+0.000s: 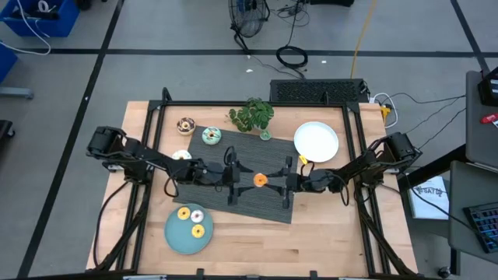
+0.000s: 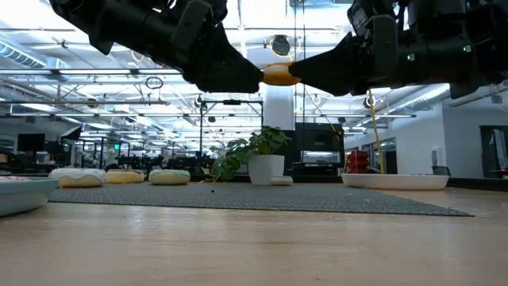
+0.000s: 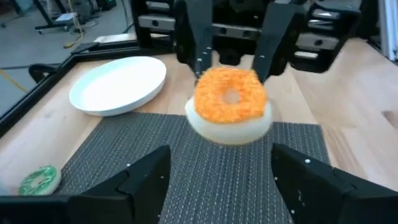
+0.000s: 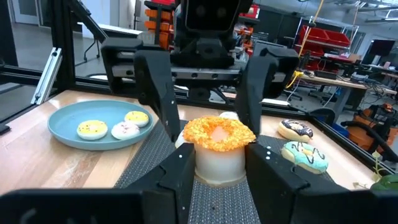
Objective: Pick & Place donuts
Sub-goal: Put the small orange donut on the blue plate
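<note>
Right gripper clamps orange donut above mat; left gripper spread around it.

In the high view the 2 dark arms reach in from the left and right edges of the frame and meet at its centre, wrists level and facing each other. The right gripper has its fingers pressed against the sides of an orange-iced donut, held up in the air. The left gripper faces it with fingers spread apart, 1 on each side, not touching.
</note>
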`<state>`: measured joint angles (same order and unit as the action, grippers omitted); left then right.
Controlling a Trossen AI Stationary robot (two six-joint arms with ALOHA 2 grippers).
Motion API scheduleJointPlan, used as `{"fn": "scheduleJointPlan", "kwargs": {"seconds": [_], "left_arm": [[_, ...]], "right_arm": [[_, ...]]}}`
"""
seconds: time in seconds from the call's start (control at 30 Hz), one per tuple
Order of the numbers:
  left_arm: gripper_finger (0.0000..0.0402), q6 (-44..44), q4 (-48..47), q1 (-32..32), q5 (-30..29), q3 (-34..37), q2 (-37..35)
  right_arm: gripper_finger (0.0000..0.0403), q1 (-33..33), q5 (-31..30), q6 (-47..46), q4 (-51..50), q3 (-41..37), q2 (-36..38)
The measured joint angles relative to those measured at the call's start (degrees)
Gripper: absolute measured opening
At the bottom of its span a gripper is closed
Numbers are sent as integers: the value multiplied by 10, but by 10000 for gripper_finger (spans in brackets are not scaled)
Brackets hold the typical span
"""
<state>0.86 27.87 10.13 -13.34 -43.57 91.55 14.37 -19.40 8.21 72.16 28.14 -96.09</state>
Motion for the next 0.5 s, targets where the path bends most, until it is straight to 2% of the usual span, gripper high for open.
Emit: {"fn": "scheduleJointPlan", "kwargs": {"seconds": [0.23, 0.5], "left_arm": [[335, 0, 25, -1, 1, 0, 0], [332, 1, 53, -1, 14, 0, 4]], "right_arm": [[125, 0, 0, 0, 0, 0, 0], [125, 0, 0, 2, 6, 0, 0]]}}
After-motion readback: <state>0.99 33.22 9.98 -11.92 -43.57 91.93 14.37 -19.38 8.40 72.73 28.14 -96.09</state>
